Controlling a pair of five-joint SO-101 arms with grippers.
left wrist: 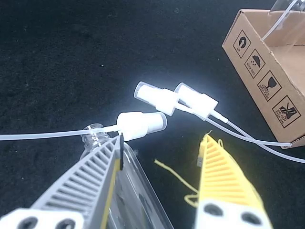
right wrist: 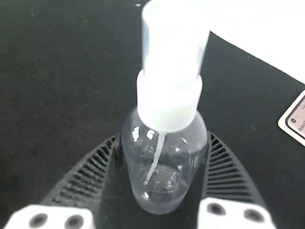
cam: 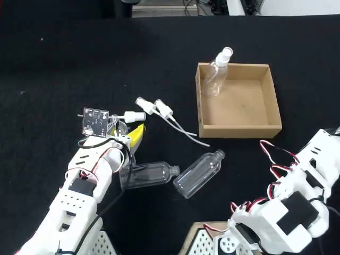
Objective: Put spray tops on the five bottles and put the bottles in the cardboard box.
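My left gripper [left wrist: 163,139] stands open over the table, one finger grey and one yellow [cam: 137,135]. A clear capless bottle [left wrist: 95,134] lies under its grey finger, and a white spray top [left wrist: 141,125] with a long tube rests at that bottle's neck. Two more spray tops [left wrist: 157,98] [left wrist: 198,102] lie just beyond. My right gripper [right wrist: 163,139] is shut on a clear bottle [right wrist: 164,162] that carries a white spray top [right wrist: 171,71]. In the cardboard box [cam: 239,130], a capped bottle [cam: 215,77] leans in the far left corner.
Two capless bottles [cam: 149,175] [cam: 197,172] lie on their sides on the black cloth between the arms, near the front. The right arm [cam: 297,202] sits low at the front right. Tubes of the loose tops [cam: 186,133] trail toward the box's near corner.
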